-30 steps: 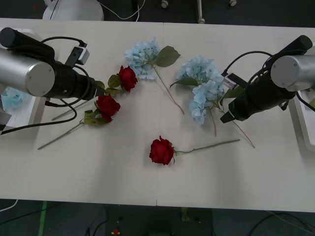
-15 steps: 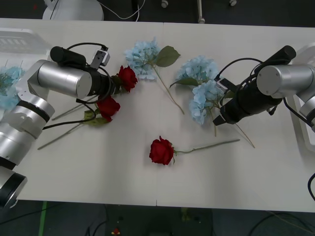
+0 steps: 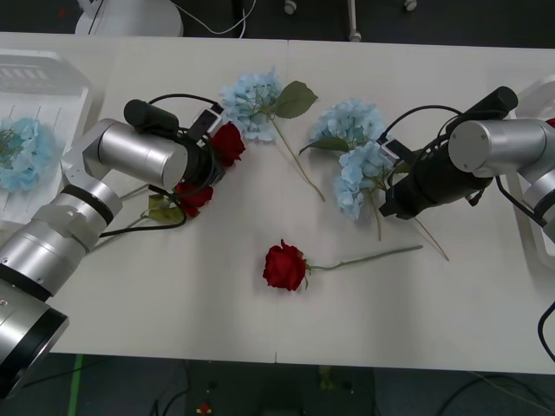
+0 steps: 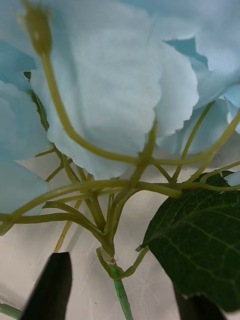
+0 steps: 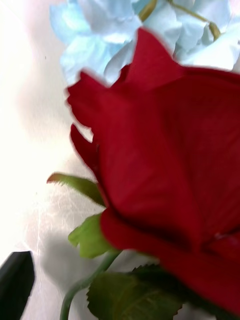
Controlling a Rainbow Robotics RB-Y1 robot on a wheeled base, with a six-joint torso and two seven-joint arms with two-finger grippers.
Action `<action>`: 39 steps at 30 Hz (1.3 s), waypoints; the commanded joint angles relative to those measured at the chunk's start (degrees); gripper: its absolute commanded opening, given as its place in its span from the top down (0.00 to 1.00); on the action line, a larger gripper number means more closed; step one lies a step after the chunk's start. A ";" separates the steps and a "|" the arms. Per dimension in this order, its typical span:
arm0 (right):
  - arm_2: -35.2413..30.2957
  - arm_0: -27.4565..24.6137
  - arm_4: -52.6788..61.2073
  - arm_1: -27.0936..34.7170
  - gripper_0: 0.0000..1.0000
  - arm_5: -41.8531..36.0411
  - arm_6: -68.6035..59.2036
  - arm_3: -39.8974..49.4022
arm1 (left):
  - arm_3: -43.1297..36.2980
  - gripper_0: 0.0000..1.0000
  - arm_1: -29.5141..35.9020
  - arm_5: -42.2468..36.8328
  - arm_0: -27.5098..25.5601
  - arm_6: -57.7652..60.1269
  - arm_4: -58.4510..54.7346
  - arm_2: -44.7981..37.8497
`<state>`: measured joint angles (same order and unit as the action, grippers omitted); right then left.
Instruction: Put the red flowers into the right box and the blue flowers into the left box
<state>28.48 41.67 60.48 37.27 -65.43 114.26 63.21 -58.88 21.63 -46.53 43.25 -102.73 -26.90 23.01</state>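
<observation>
Hovering at the table's ten o'clock, your left gripper (image 3: 218, 147) sits open beside a red rose (image 3: 227, 141), gripping nothing. At three o'clock, your right gripper (image 3: 386, 201) straddles a blue flower's stem (image 4: 120, 290), fingers spread.

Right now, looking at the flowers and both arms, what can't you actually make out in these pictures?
- Left pincer: front view, wrist covers the tips; open or shut unclear.
- Right box: front view, cut off by the edge and the arm; contents hidden.
- Second red flower: front view, partly under the left arm.
- Rose: left wrist view, blurred, stem mostly cut off.
</observation>
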 commanded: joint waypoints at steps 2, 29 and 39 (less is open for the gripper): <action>0.09 0.16 -1.16 -1.15 1.00 1.01 -1.94 0.25 | 4.74 1.00 -2.82 5.31 2.72 0.43 2.82 0.54; -13.01 9.13 12.64 2.46 1.00 -9.19 7.29 0.25 | -23.82 1.00 8.25 -13.67 -2.03 3.51 -16.69 -15.98; -13.18 13.52 22.05 1.84 1.00 -4.88 4.48 0.25 | -36.04 1.00 8.69 -16.83 -9.59 5.97 -38.67 -27.05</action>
<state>16.11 51.44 81.58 37.65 -71.51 121.55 62.99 -91.33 28.25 -63.23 36.06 -100.80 -61.20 -1.56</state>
